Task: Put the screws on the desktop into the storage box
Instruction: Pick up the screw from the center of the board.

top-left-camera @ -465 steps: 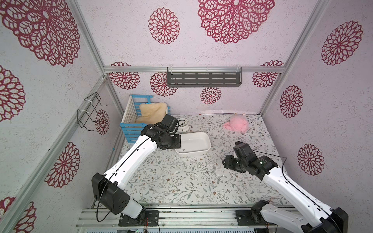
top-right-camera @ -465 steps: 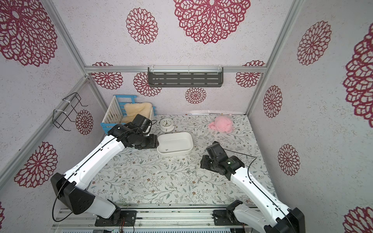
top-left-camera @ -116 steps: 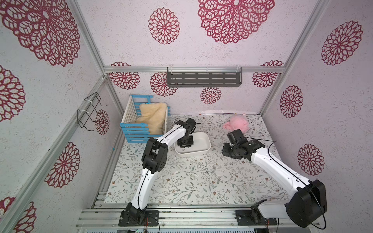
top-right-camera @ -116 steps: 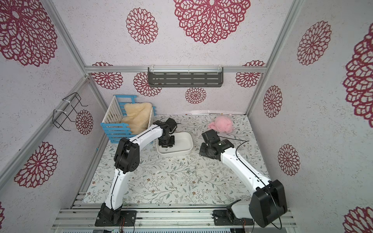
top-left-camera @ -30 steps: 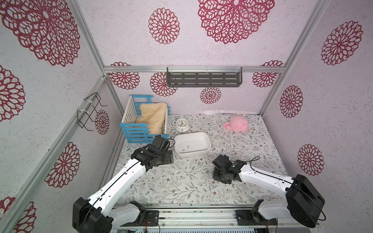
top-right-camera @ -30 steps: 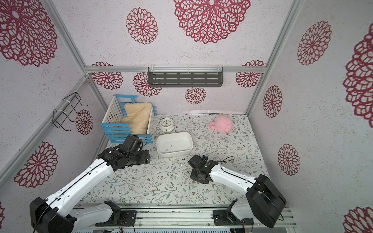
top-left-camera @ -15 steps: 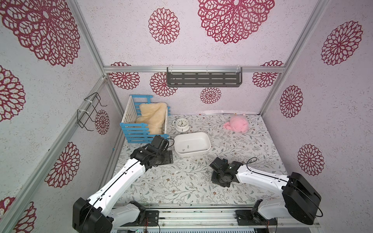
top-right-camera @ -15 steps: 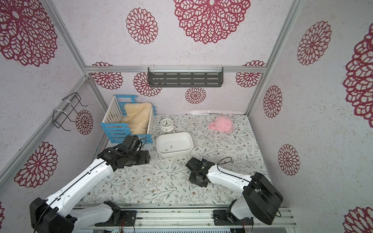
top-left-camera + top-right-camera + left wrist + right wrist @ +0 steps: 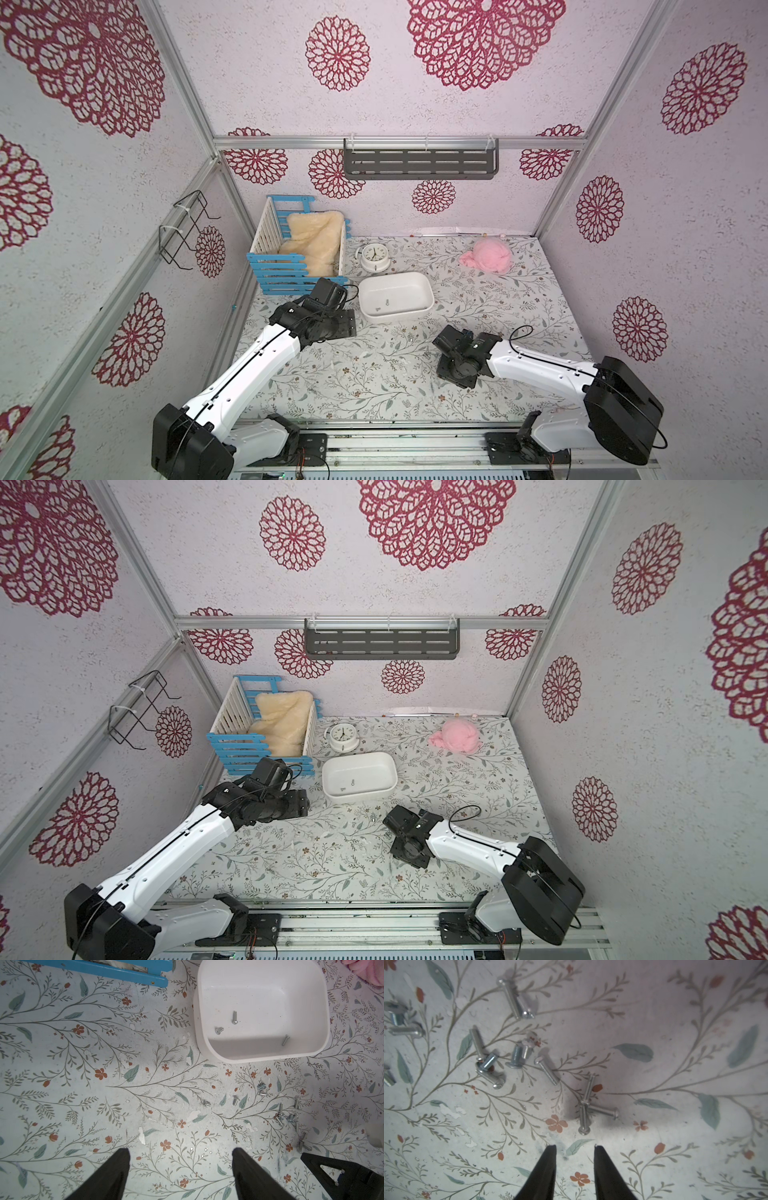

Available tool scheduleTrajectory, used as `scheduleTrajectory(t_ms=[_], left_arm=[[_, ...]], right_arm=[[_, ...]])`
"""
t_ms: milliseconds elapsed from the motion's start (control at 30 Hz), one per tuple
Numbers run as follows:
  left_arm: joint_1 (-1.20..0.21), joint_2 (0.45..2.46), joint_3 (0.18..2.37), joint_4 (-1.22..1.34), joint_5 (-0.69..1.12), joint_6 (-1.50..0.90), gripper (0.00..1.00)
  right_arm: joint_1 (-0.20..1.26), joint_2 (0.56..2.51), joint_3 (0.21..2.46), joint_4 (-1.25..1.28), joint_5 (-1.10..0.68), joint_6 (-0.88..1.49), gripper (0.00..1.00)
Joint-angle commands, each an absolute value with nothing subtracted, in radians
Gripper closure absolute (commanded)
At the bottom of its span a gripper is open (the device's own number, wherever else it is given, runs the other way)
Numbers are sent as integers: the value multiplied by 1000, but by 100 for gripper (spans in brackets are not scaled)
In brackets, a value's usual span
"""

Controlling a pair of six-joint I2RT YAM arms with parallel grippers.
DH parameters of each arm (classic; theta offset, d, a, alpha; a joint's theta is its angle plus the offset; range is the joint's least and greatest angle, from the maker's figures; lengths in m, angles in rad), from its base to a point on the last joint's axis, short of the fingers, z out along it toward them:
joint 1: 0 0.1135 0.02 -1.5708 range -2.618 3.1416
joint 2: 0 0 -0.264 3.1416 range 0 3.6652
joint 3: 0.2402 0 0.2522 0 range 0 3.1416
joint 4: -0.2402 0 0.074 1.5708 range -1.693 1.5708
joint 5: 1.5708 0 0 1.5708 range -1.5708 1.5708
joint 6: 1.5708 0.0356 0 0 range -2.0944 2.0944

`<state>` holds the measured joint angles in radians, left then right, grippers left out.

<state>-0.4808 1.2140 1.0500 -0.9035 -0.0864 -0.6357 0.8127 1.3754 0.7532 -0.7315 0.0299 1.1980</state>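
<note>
Desktop (image 9: pixel 374 386): floral print; loose screws (image 9: pixel 235 1101) are scattered mid-surface.
Storage box (image 9: pixel 428 291): placed nearer the far edge, three screws (image 9: pixel 234 1017) contained.
Left gripper (image 9: pixel 180 1150): spread wide, empty.
Right gripper (image 9: pixel 575 1146): narrowly parted, empty, poised just short of the nearest screw (image 9: pixel 584 1120). Its shank is best straddled alone, touching neighbours avoided.

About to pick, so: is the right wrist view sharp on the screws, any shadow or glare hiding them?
Right wrist view: nearest screws sharp, soft shadow beside them hides nothing, far ones blurred. Left wrist view: crisp; box wall shades one screw. Both top views: screws mere specks.
</note>
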Motion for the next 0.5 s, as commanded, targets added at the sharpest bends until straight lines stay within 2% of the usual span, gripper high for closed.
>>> scheduleTrajectory(t_ms=[0, 467], left_arm=[[-466, 1219, 1056, -913, -81, -627, 17], [-455, 1229, 1066, -911, -66, -630, 17]], right_arm=[[816, 1378, 750, -735, 48, 1216, 65], [793, 1388, 750, -732, 50, 1200, 65]])
